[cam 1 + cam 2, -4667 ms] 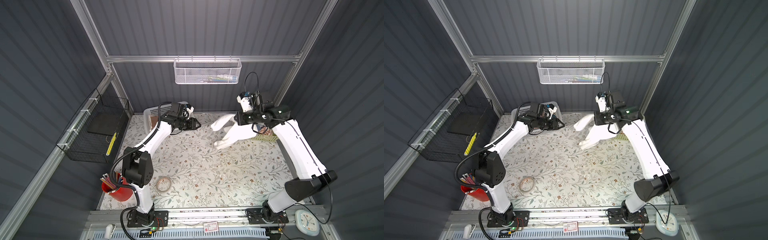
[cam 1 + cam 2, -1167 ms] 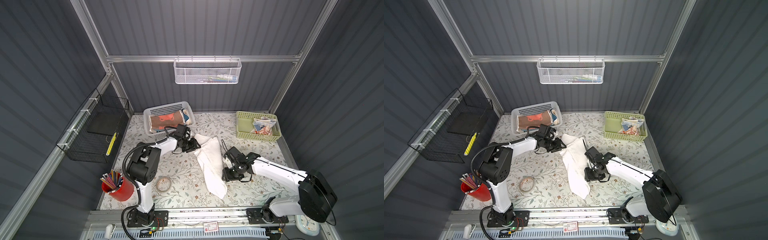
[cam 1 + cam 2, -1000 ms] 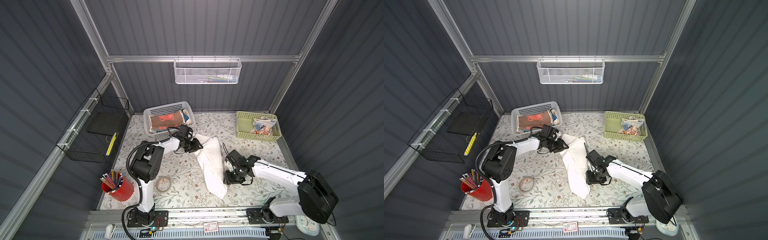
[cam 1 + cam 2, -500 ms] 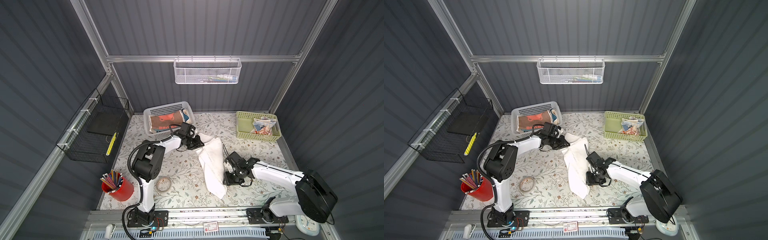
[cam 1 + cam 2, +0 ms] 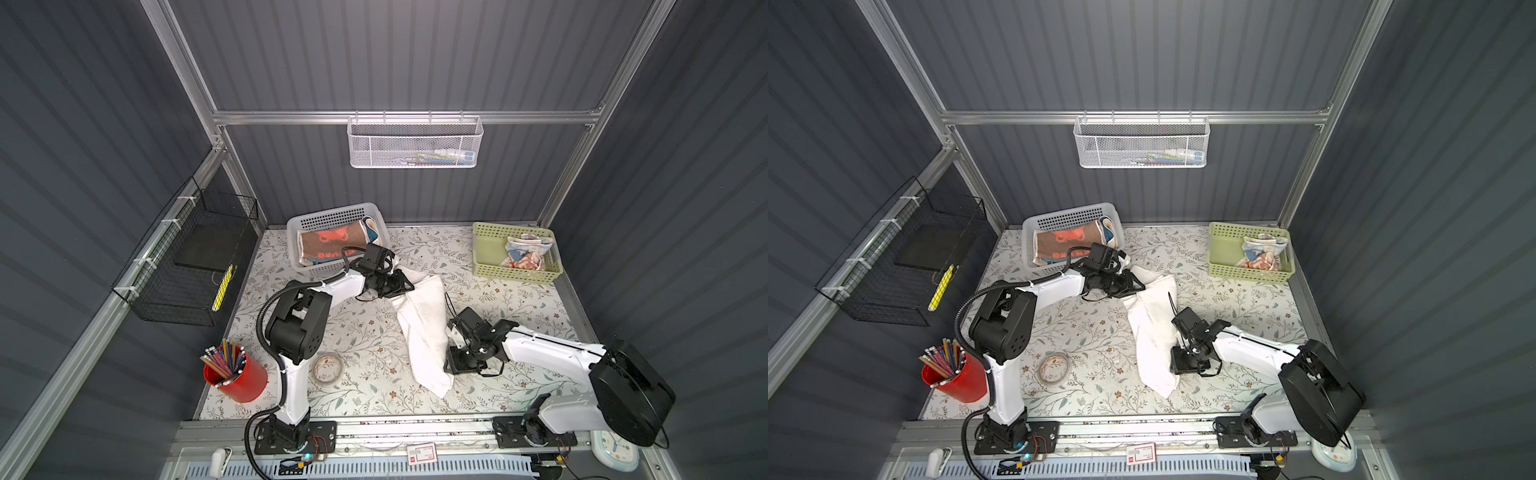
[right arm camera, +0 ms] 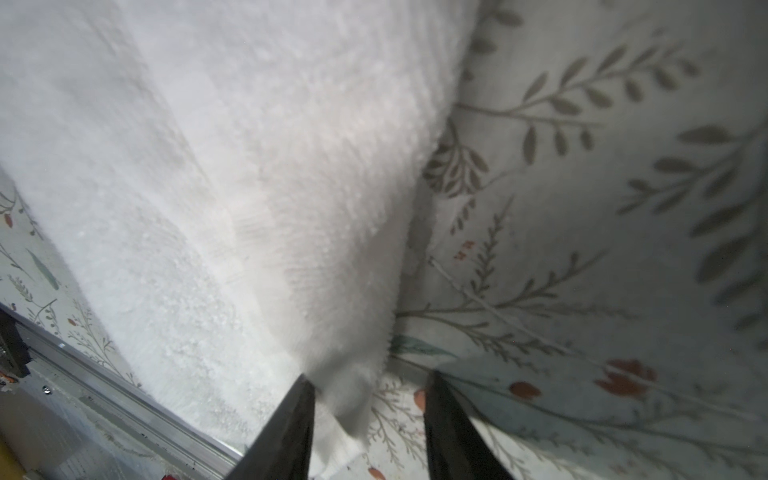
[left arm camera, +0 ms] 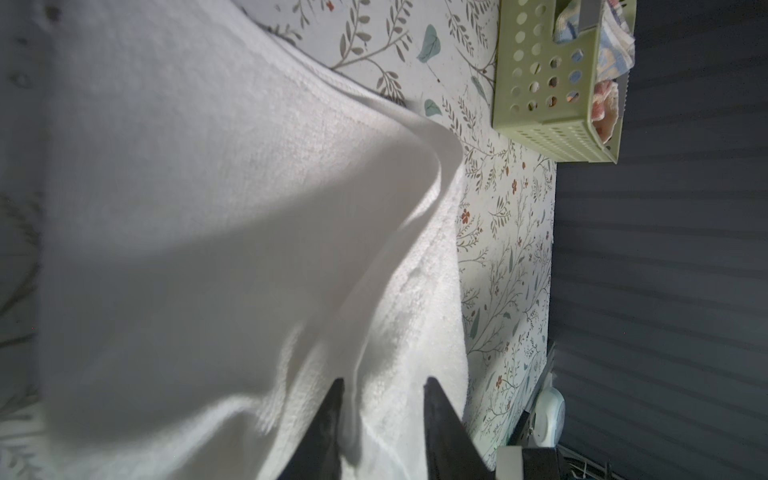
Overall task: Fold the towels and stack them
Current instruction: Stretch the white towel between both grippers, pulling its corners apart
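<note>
Left gripper (image 7: 382, 380) stands with its jaws parted, straddling a raised ridge of the white towel (image 5: 424, 328) at the cloth's 11 o'clock end. Right gripper (image 6: 368, 376), jaws likewise spread, has a tip of cloth from the 4 o'clock edge between them, not yet nipped. The towel lies as a long rumpled strip mid-surface (image 5: 365, 332), running from 12 to 6 o'clock. The step in hand looks like taking two holds to spread it flat before folding. Next, each gripper should close on the hem, then both draw apart evenly.
</note>
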You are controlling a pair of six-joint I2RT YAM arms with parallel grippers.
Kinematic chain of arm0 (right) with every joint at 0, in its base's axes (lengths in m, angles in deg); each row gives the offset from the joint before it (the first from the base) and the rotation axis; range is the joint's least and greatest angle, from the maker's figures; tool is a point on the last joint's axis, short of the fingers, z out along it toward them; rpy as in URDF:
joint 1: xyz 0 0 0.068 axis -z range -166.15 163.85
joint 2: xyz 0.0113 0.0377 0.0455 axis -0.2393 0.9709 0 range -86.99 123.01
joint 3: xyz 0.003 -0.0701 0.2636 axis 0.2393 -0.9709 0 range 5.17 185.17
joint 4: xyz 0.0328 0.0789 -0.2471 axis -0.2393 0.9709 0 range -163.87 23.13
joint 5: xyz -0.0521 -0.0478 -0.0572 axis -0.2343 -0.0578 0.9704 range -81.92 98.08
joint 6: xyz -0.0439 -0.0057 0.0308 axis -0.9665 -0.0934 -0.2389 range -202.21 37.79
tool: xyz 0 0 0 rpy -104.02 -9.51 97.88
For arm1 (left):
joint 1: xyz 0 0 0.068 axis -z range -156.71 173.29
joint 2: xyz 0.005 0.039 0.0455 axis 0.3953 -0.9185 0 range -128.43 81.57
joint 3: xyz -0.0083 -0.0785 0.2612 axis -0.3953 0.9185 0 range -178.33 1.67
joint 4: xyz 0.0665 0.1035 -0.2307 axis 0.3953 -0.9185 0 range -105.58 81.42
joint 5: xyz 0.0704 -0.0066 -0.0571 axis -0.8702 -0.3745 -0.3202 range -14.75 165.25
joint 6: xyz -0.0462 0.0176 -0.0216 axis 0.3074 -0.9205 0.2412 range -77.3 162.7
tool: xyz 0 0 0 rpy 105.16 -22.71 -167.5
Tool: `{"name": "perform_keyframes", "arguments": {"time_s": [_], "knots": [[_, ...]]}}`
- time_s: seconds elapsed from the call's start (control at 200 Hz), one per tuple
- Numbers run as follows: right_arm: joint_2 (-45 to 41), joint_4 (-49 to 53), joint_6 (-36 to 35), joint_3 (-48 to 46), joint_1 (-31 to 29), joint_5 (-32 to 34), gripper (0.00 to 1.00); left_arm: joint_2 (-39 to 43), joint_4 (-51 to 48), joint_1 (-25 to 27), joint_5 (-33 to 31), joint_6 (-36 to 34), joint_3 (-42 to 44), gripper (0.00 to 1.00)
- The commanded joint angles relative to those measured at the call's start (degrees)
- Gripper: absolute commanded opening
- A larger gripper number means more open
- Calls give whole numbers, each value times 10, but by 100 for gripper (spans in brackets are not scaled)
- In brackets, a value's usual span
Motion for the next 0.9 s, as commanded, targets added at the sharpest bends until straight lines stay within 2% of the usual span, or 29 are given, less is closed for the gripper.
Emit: {"name": "perform_keyframes", "arguments": {"time_s": [0.0,0.12,0.215,0.39,0.52,0.63,0.675,0.725,0.825,0.895], "knots": [[11,0,-4,-6,-4,6,42,-17,12,12,22,10,-12,22],[10,11,-12,5,-4,20,36,5,2,11,12,5,-20,0],[2,21,-22,17,-5,29,36,40,-39,1,0,-23,-48,0],[2,18,-46,36,-5,44,41,119,-71,-22,7,-25,-54,0],[19,-2,-59,51,-8,32,38,158,-79,-26,10,-12,-48,0],[36,-16,-68,65,-15,28,29,175,-78,-27,14,-9,-38,0],[42,-16,-72,74,-16,26,28,179,-81,-28,11,-10,-35,0],[44,-9,-78,85,-20,26,31,182,-86,-30,11,-13,-35,0],[31,17,-82,108,-27,39,46,187,-107,-31,7,-24,-35,0],[4,26,-81,115,-27,54,51,193,-119,-33,3,-33,-34,0]]}}
